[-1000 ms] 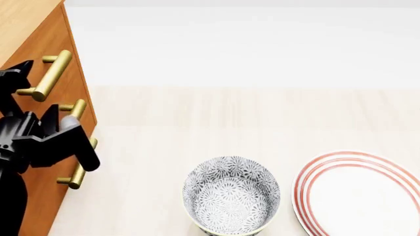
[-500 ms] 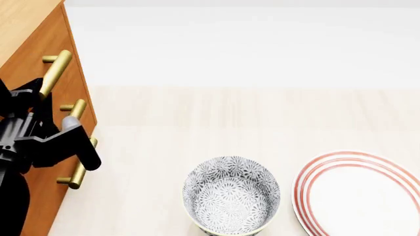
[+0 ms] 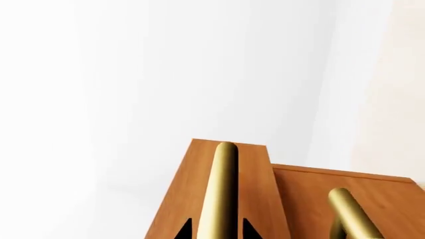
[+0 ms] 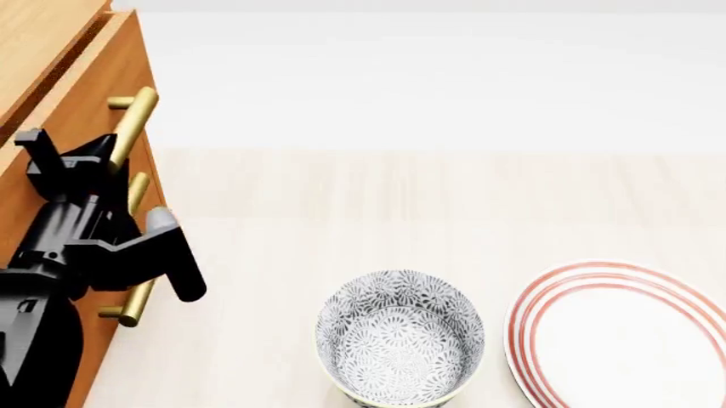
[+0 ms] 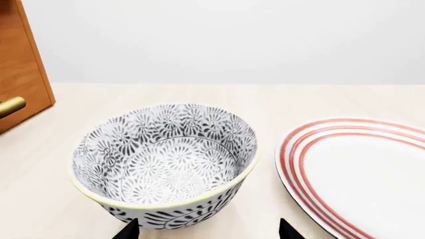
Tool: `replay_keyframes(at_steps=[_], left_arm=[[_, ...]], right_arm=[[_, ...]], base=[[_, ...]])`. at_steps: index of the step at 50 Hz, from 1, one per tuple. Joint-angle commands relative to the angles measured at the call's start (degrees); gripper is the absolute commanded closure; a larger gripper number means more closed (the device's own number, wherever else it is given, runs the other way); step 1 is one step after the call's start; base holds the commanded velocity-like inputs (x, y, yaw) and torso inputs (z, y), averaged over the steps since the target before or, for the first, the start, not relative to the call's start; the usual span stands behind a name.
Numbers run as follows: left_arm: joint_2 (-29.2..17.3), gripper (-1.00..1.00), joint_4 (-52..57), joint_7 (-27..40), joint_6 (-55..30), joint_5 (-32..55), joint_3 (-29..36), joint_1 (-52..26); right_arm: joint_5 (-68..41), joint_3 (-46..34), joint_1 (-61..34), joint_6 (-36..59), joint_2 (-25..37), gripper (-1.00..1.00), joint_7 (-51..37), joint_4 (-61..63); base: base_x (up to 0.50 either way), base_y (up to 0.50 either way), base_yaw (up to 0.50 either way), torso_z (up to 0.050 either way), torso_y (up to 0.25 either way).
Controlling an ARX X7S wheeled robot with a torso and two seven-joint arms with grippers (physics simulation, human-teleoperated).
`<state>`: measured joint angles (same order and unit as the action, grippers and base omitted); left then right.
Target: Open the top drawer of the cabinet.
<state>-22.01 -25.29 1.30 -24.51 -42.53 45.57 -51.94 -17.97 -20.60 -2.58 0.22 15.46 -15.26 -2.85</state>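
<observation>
The left hand [image 4: 80, 161] has its black fingers closed round the brass cylindrical bar handle [image 4: 131, 127] of the top drawer [image 4: 68, 93], uppermost in the boxy orange-brown wooden cabinet [image 4: 46, 34] that stands at the robot's left. In the left wrist view the handle [image 3: 222, 194] runs straight out from between the two dark fingertips [image 3: 182, 230], so its long axis crosses the hand's closing direction, and the drawer front [image 3: 249, 184] lies directly beyond the fingers. The move that remains is, by my judgement, a straight pull to the robot's right, away from the cabinet, square to the bar's length, with the grip kept firm so the bar does not slip.

The left arm is the only one placed for this. The right hand [image 5: 206, 231] hangs well apart from the cabinet, its fingertips spread with nothing between them, just short of the grey-and-white patterned ceramic bowl [image 5: 166, 159]; the white plate with red rings [image 5: 362, 174] lies beside that bowl on the pale tabletop [image 4: 340, 212].

Compared with half a second ago, the drawer front now stands proud of the cabinet top, with a gap opened behind it, and handle and hand have both shifted outward. The bowl and plate have not moved.
</observation>
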Motion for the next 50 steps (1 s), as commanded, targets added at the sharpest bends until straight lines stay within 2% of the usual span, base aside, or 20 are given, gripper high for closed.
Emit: replay_keyframes(at_steps=[1,30,50], left_arm=[[4.98,1.00,-0.77,-2.90,1.74,1.66,1.21,-2.08],[12.17,1.00,-0.03,-4.85,2.50,-0.37,6.83,-2.77],[13.09,1.00,2.97,-5.98,1.58,-0.54,7.50,-3.06]], right_arm=[[0.52,1.01,0.10,0.18,-0.76,-1.00,1.23,0.64],[-0.93,0.50,-0.15,-0.44,-0.27,-1.00,2.08,-0.08],[-1.32,-0.18,-0.07,-0.47,0.00,-1.00,2.22,-0.33]], base=[[0.00,0.00,-0.01,0.000,0.000],[0.01,0.00,-0.01,0.000,0.000],[0.00,0.00,0.00,0.000,0.001]])
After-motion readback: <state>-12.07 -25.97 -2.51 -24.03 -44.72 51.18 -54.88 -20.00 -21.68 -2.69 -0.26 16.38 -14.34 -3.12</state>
